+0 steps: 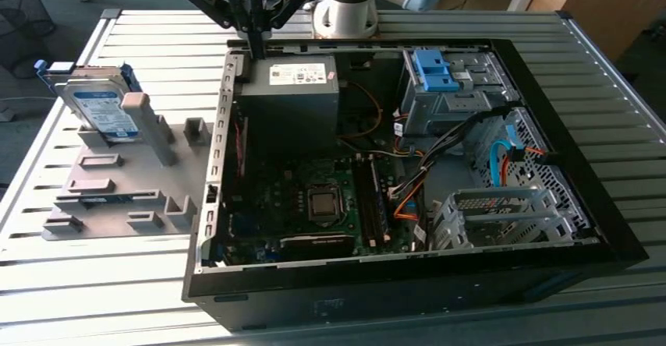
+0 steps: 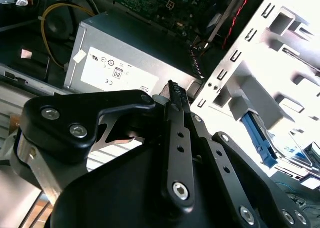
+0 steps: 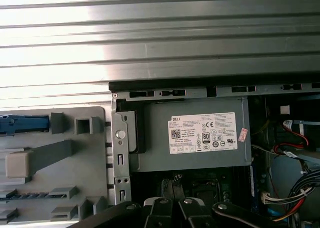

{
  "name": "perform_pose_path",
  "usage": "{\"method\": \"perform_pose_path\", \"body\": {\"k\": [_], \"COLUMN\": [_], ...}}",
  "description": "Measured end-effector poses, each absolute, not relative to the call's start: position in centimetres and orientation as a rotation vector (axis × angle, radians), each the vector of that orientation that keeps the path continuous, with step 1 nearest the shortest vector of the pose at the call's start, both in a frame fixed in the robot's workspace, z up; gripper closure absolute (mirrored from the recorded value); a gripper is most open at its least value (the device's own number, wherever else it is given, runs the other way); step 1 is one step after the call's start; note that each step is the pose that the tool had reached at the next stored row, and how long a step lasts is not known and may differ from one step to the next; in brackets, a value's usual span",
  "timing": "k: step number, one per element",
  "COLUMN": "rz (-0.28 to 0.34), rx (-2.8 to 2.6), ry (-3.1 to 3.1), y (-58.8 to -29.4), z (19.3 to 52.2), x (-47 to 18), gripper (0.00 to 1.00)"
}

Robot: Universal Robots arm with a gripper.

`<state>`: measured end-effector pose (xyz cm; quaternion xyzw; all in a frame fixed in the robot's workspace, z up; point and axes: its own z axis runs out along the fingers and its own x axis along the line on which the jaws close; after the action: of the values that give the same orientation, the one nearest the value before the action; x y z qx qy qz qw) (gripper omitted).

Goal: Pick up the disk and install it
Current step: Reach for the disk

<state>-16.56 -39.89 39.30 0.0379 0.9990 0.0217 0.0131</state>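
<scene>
So, exterior view, gripper: the gripper (image 1: 256, 44) hangs at eleven o'clock of the computer case (image 1: 416, 303), tips over its back wall, just beside the power supply (image 1: 292, 100); jaws pressed together, holding nothing.
Exterior view, disk: the disk (image 1: 99, 106) stands on edge, leaning, in the grey holder (image 1: 115, 198) at nine o'clock of the case, well apart from the gripper.
Exterior view, disk's look: a silver-grey slab, white-and-blue label facing the room, blue frame along its edges.
Exterior view, inside the case: a blue bracket (image 1: 432, 69) at one o'clock, a metal cage (image 1: 500, 215) at four o'clock, loose cables (image 1: 416, 178) between them.
Second wrist view: the gripper (image 2: 173, 91) has its tips meeting with nothing between; the power supply (image 2: 125, 53) lies beyond them.
First wrist view: the gripper (image 3: 172, 187) sits closed near the power supply (image 3: 200, 138); the holder (image 3: 60, 188) lies just outside the case wall, with a blue strip (image 3: 22, 124) in it, probably the disk's frame, though I can't be sure.
Risk, grasp: I'd say closed jaws would only knock the leaning disk over, and an off-centre grip could let it twist.
Risk, case: so near the wall, a careless move could strike the metal, and the cables look ready to snag a carried disk.
</scene>
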Motion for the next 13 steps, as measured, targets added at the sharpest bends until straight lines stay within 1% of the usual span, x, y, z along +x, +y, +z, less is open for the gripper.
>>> {"method": "perform_pose_path", "body": {"k": [13], "rz": [0.068], "rx": [0.118], "ry": [3.112], "y": [-39.89], "z": [39.30], "x": [-17.13], "gripper": [0.89]}}
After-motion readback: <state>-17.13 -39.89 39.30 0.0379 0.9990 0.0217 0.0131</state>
